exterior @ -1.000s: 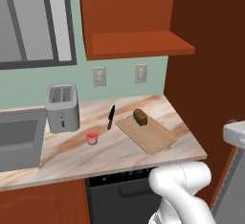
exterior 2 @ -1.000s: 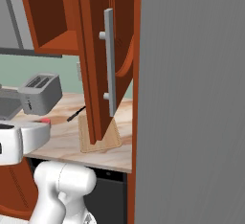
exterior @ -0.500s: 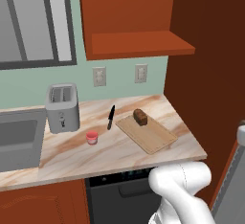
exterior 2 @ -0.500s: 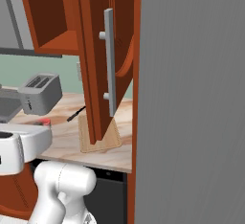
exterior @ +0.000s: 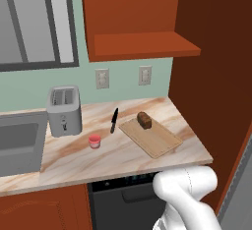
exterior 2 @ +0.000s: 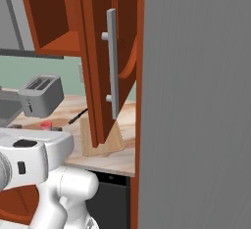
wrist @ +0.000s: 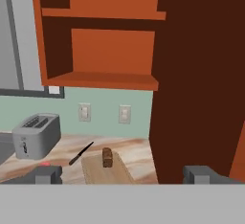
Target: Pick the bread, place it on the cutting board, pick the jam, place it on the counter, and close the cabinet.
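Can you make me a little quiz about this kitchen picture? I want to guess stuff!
1. True or false: the bread is sitting on the cutting board.
2. What lies on the counter between the toaster and the cutting board? A) a spoon B) a black knife C) a plate
3. Fill in the missing word: the cabinet door is ____.

Key:
1. True. The dark loaf rests near the board's back end.
2. B. The knife lies there, and the pink jam stands just in front of the toaster.
3. Open. The shelf inside shows, and the door with its grey handle swings out.
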